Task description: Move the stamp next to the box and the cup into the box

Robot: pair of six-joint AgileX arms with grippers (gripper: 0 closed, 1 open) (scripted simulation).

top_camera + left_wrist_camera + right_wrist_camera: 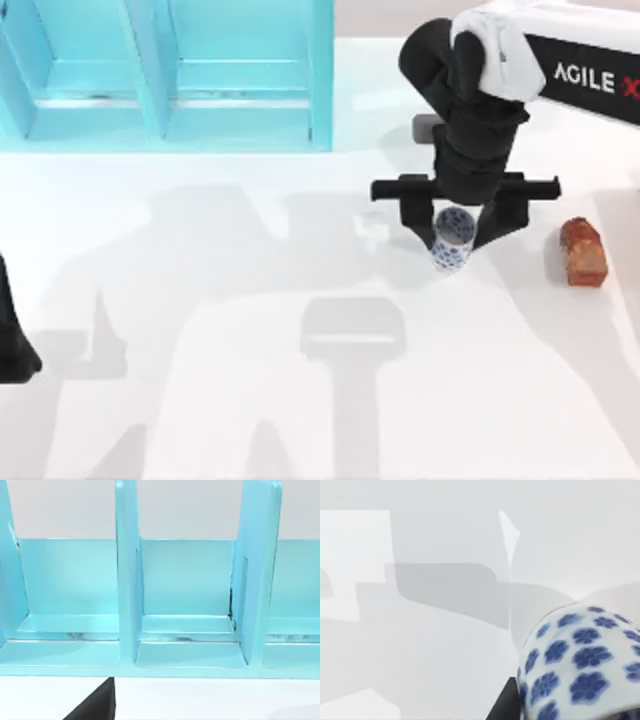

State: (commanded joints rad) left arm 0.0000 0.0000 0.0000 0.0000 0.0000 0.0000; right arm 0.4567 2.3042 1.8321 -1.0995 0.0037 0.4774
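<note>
Cup caught between the right gripper's fingers, right of the table's middle.

Top view: the large turquoise shelf unit (165,75) with upright dividers stands along the far edge at the left, its compartments bare. The right gripper (455,240) hangs over the white table (200,330), clenched on the small white ceramic cup with dark blue flowers (452,240). The small reddish-brown wood-like stamp (583,253) lies apart from it, near the right edge. Bare tabletop stretches left and forward of the cup. The left arm (15,340) sits parked at the left edge; whether its claw is released or clenched I cannot tell.
Left wrist view: the shelf's compartments hold nothing.
Right wrist view: the cup's rounded, flower-patterned side (580,665) shows close above the table.
</note>
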